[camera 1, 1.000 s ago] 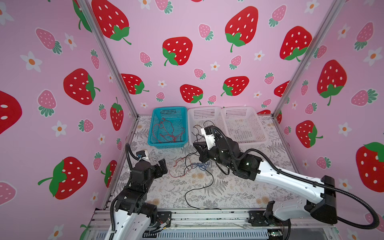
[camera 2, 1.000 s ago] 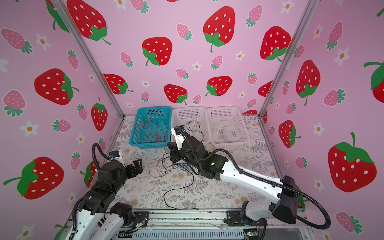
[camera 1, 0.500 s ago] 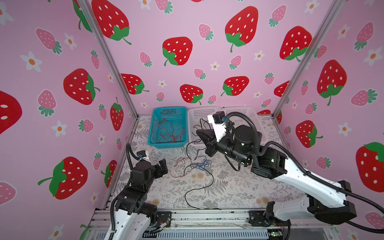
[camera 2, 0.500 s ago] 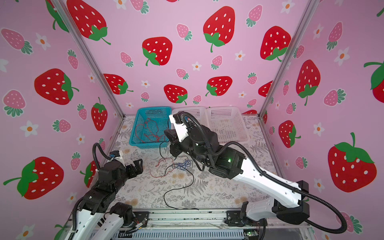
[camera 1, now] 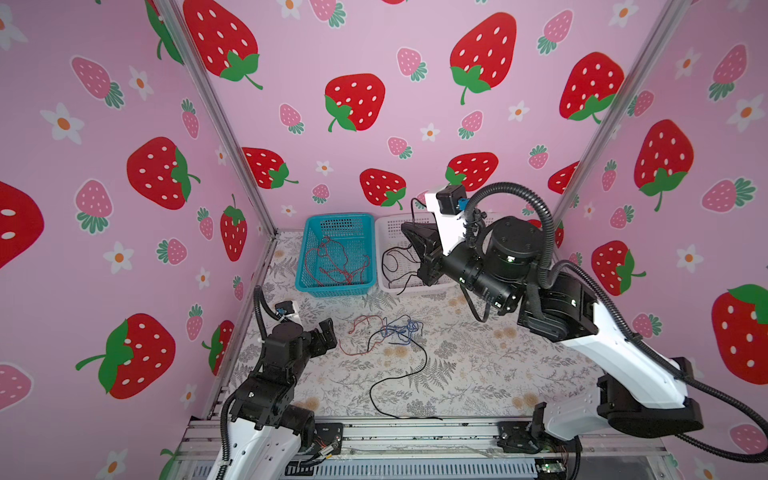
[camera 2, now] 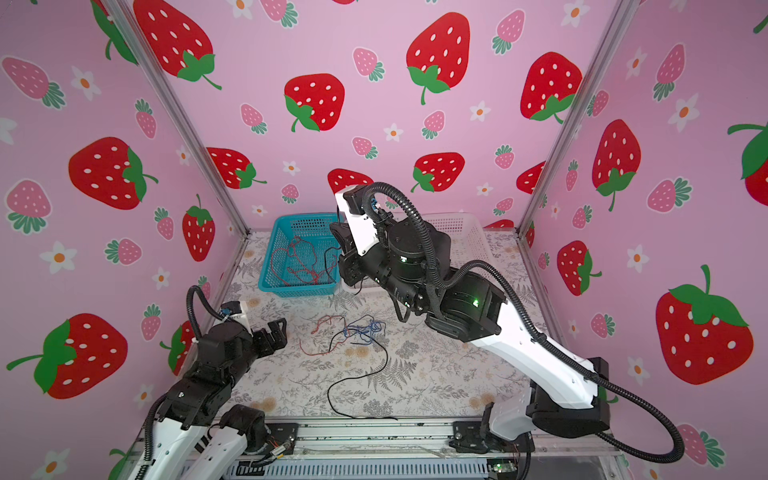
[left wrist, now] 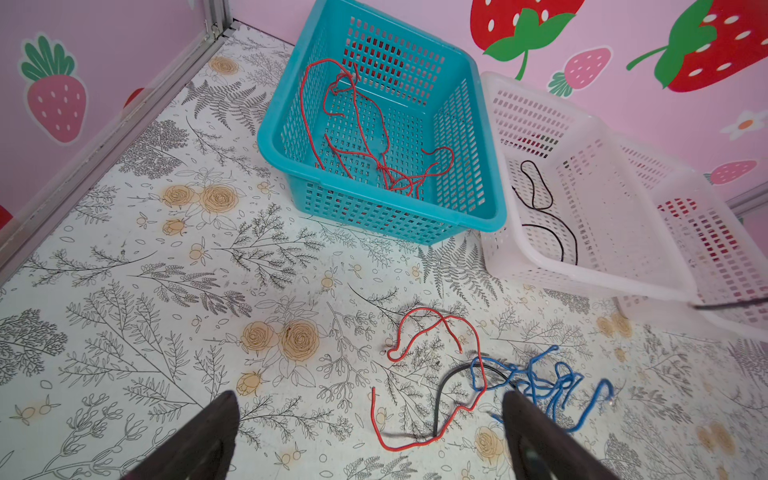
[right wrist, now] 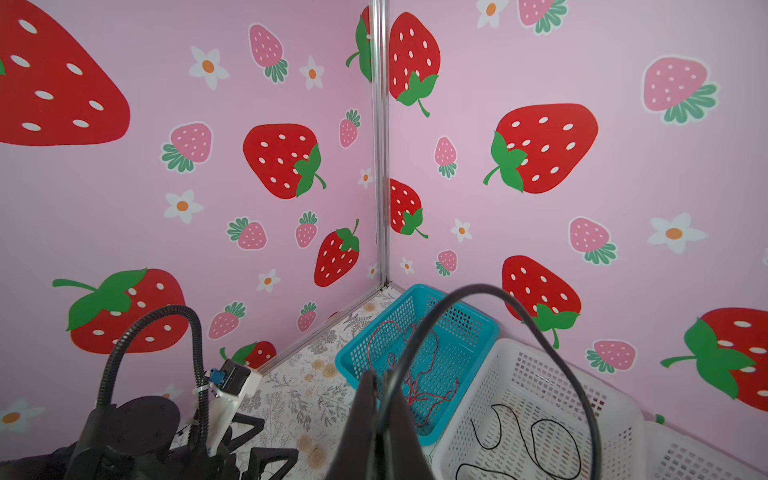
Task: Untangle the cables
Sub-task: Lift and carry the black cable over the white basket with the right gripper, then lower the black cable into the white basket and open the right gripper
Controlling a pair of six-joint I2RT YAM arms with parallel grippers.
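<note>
Right wrist view: pinches black cable (right wrist: 478,286) in right tool (right wrist: 379,376) above white basket (right wrist: 540,365), far tabletop edge. Holds left tool (left wrist: 368,401) wide near tangled cables (left wrist: 536,380) mid-tabletop. Could snag loop on rim if released off-centre.

White arm shells (camera 1: 623,361), black joints (camera 1: 515,245), ribbed black hoses (camera 1: 512,185), dark fingers (left wrist: 199,440).

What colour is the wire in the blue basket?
The cable is red, clearest in left wrist view.
</note>
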